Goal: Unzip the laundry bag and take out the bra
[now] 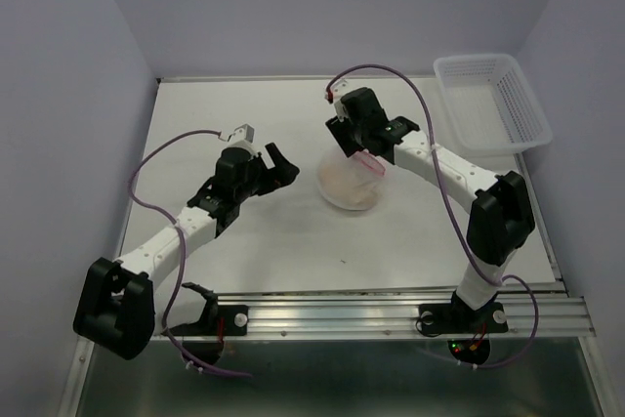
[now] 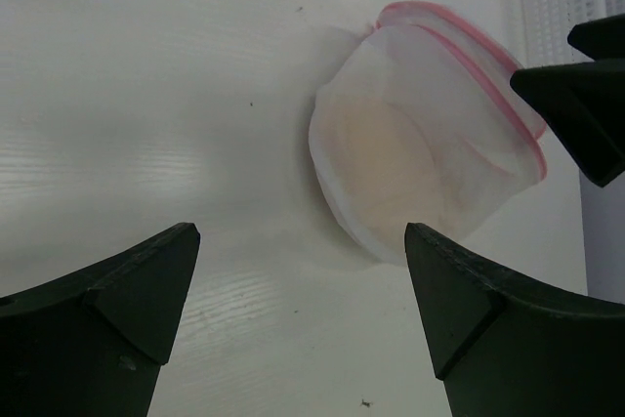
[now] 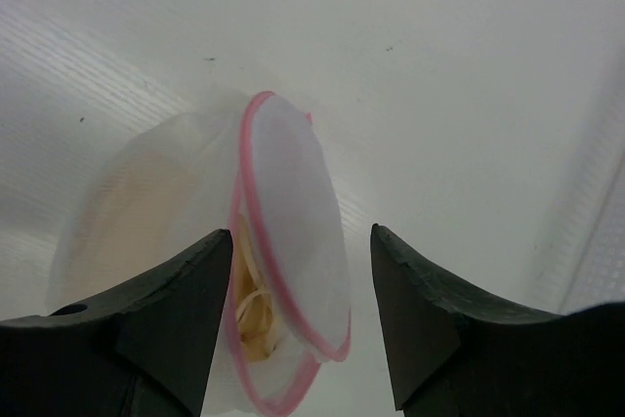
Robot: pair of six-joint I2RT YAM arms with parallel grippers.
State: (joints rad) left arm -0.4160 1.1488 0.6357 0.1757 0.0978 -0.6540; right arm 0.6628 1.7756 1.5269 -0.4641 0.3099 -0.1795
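White worktop (image 1: 293, 251) carries the laundry bag (image 1: 350, 183) at centre, bra (image 2: 381, 158) inside, its pink rim (image 3: 244, 158) upright between the spread right claw (image 3: 298, 233), the left claw (image 2: 301, 229) also spread, well apart at the bag's 9 o'clock.

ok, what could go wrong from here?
1. The right jaws stand open astride the pink-rimmed flap of the laundry bag; closing there likely grabs mesh, not the bra.
2. The left jaws hang open, apart from the bag, so nothing pins it; any pull may drag the whole bag.
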